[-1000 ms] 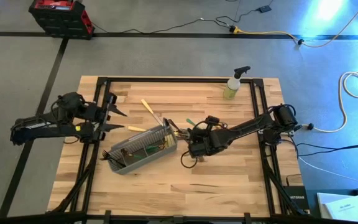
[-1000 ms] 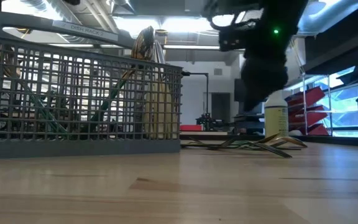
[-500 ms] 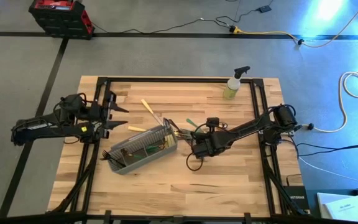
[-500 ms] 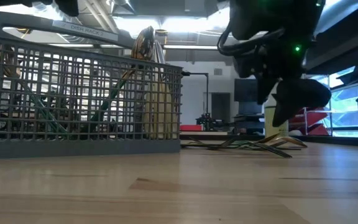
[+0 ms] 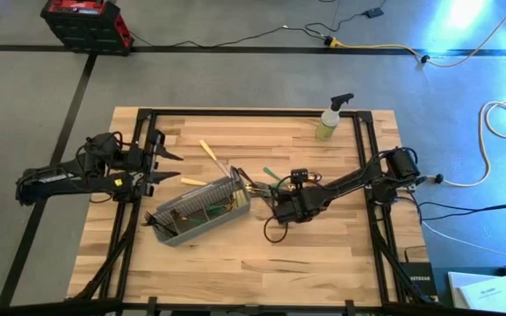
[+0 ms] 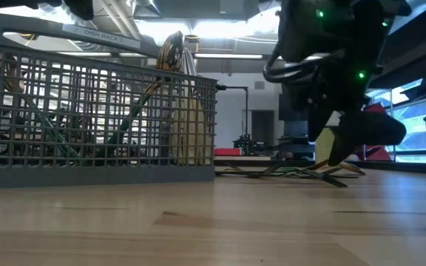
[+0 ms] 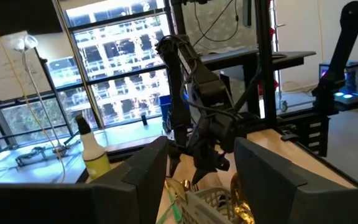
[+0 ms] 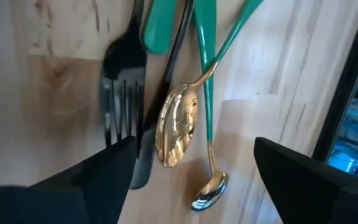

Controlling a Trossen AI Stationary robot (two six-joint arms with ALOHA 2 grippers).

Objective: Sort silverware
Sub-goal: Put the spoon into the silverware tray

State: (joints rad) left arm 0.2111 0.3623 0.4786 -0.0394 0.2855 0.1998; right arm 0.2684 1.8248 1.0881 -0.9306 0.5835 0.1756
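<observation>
Loose silverware (image 5: 262,183) lies on the wooden table to the right of the grey mesh caddy (image 5: 202,211), which holds more pieces standing up (image 6: 172,52). My right gripper (image 8: 194,149) hovers open just above the pile, slanting down. Between its fingers the right wrist view shows a gold spoon with a green handle (image 8: 176,130), a dark fork (image 8: 122,106) and a small spoon (image 8: 210,190), all flat on the wood. In the low view this gripper (image 6: 342,144) hangs over the pile (image 6: 302,171). My left gripper (image 5: 167,167) waits open in the air at the table's left.
Two cream-handled pieces (image 5: 213,158) lie on the table beyond the caddy. A yellow-green spray bottle (image 5: 328,123) stands at the far right. Black frame rails (image 5: 363,149) run along the table's sides. Bare wood lies in front of the caddy (image 5: 235,263).
My right gripper has come down toward the loose silverware beside the caddy and has rolled about its own pointing line. The silverware and the caddy have stayed where they were.
</observation>
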